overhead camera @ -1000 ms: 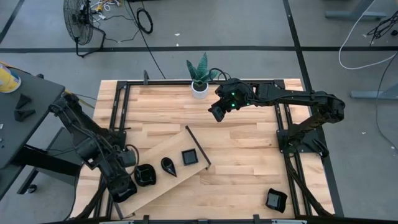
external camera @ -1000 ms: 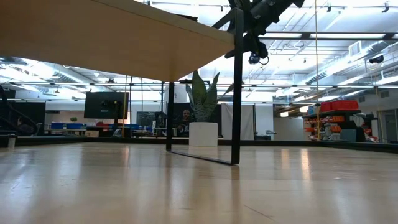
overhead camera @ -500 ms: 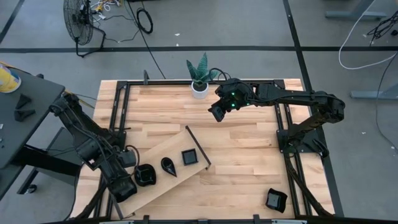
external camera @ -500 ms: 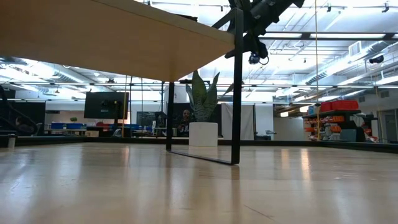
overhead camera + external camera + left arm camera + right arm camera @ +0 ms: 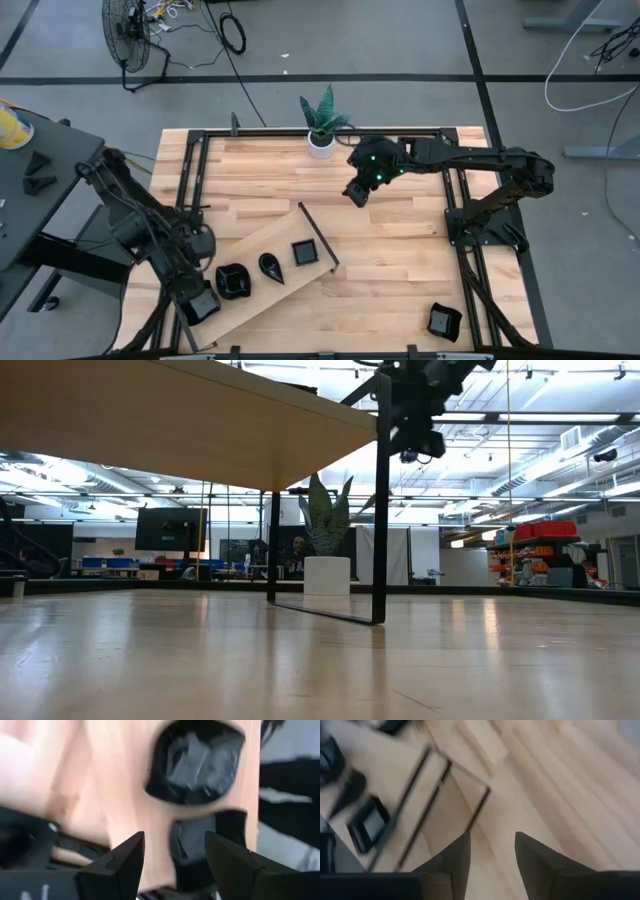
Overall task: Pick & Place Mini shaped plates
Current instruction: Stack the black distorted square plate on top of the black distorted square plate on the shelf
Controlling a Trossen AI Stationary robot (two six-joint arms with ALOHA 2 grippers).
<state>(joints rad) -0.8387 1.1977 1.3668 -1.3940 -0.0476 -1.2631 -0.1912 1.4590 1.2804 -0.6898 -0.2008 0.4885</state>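
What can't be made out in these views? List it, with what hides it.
- Low view: the raised light wooden board hides every plate on it.
- Left wrist view: blur leaves the dark thing between the left fingers shapeless.
- Right wrist view: motion blur smears the black square plate.
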